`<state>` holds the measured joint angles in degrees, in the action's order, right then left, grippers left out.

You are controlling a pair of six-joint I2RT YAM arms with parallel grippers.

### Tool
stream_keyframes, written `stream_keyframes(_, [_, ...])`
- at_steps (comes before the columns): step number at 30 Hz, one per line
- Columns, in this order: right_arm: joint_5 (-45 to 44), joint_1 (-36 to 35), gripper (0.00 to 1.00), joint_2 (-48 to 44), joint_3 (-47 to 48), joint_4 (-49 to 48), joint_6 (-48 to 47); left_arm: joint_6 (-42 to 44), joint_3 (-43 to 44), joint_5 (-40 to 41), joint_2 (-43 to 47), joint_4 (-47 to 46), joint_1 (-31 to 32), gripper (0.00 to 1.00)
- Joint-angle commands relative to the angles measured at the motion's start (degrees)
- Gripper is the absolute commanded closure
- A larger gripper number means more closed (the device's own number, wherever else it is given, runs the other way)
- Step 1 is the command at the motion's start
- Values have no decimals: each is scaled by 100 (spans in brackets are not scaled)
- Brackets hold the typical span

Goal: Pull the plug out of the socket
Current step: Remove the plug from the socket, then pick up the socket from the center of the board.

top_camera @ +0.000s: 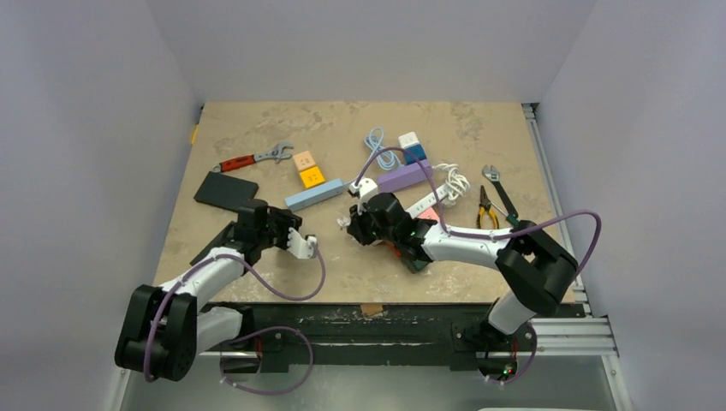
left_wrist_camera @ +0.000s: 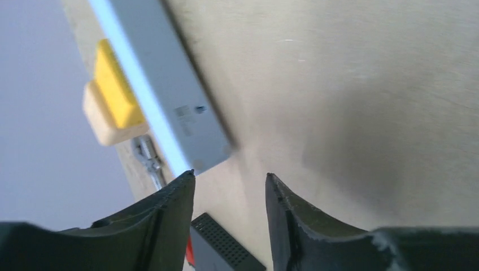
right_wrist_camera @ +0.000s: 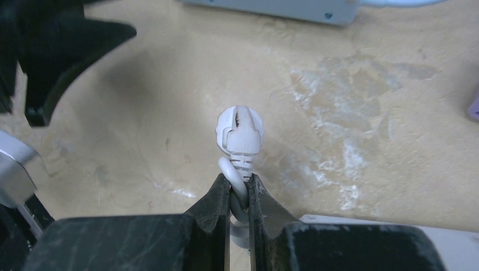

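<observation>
In the right wrist view the right gripper [right_wrist_camera: 239, 195] is at the lower centre. Its fingers are pressed together on the cord of the white plug [right_wrist_camera: 240, 130], just under the ribbed neck. The plug's head sticks out beyond the fingertips at the frame's centre, with the beige table [right_wrist_camera: 361, 141] behind it. In the left wrist view the left gripper [left_wrist_camera: 230, 186] has its fingers apart, holding nothing, near the end of a light blue strip [left_wrist_camera: 169, 96].

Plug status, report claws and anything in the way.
Right claw shut on cord just behind plug. Plug free, in no socket. Left claw open, empty. Nothing blocking.
</observation>
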<state>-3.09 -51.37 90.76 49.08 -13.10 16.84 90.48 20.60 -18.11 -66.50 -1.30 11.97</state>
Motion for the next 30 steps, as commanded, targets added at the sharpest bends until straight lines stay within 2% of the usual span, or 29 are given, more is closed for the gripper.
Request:
stream_keyframes(1, [290,-496,100,186,-41,315,157,-1254,631,-199,482,564,-34,49])
stream_keyframes(2, [292,-618,100,280,1,377,161,-1482,763,-328,592,762,-59,44])
stream_keyframes(4, [291,-770,100,467,158,466,163,-1794,1009,-803,856,1364,-147,26])
stream_keyframes(5, [347,-803,98,513,211,482,174,-1808,1069,-978,982,1569,-165,24])
stream_keyframes(6, [413,-826,92,527,256,484,194,-1776,1111,-1127,1135,1770,-168,23])
stream_keyframes(8, [414,-838,72,530,376,578,214,-1675,1159,-1390,1415,2131,-169,18])
stream_keyframes(10, [268,-839,39,479,536,841,182,-1602,1224,-1556,1638,2453,-164,10])
stream_keyframes(13, [32,-831,16,133,591,1094,199,-1756,1449,-1647,1711,2768,-160,0])
stream_keyframes(15, [-228,-831,11,-196,560,1238,204,-2038,1674,-1629,1634,2922,-151,0])
stream_keyframes(24, [-1218,-815,7,-2018,-67,1968,343,-3604,3003,-1273,724,3620,20,0])
stream_keyframes(30, [-1589,-814,6,-2852,-923,2187,876,-5005,4150,-669,-3,4205,1115,0])
